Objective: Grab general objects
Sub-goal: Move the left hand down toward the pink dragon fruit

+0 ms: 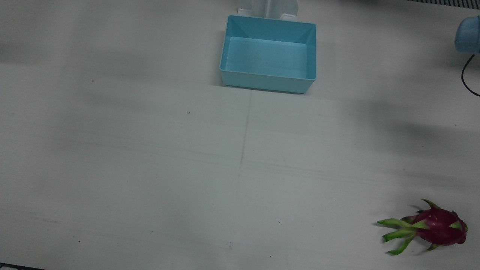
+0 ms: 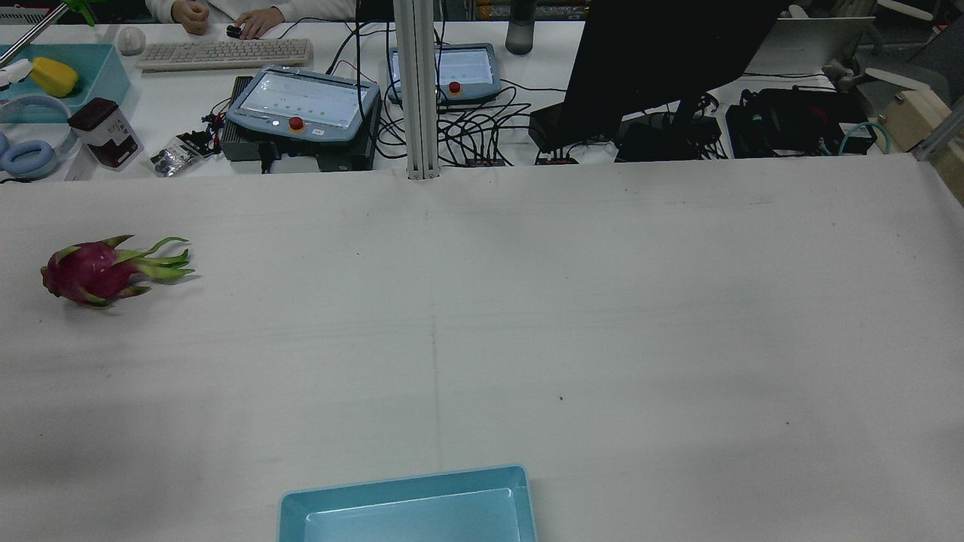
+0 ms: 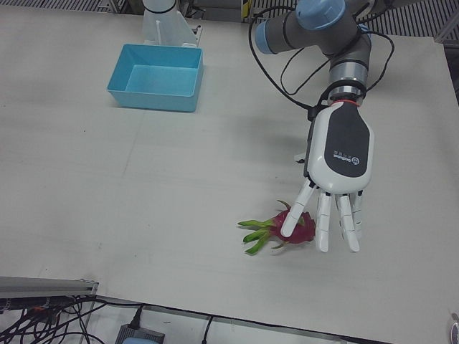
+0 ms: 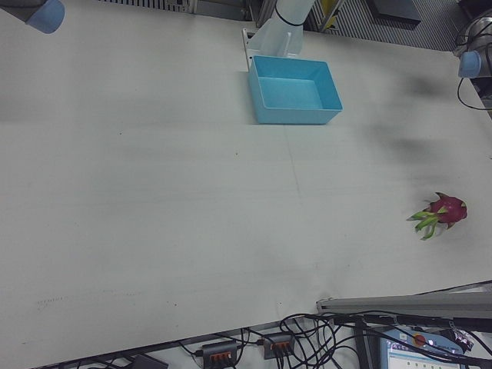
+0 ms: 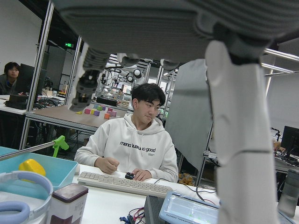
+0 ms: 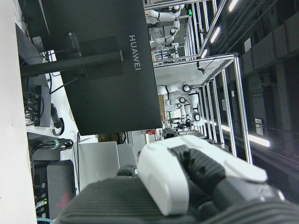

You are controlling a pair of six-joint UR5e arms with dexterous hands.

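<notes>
A magenta dragon fruit point(image 1: 438, 227) with green leafy tips lies on the white table, near the operators' edge on my left arm's side. It also shows in the rear view point(image 2: 86, 271), the left-front view point(image 3: 300, 228) and the right-front view point(image 4: 446, 208). My left hand point(image 3: 338, 154) hangs above the fruit, open and empty, with its fingers point(image 3: 323, 229) straight and spread. It stays clear of the fruit, and the front view shows no hand at it. The right hand view shows only a part of my right hand point(image 6: 163, 182); its pose is unclear.
An empty light-blue bin point(image 1: 268, 84) stands at the robot's side of the table in the middle; it also shows in the rear view point(image 2: 407, 482). A desk with a keyboard point(image 2: 222, 53), control pendants and cables lies beyond the far edge, and a person point(image 5: 138, 140) sits there.
</notes>
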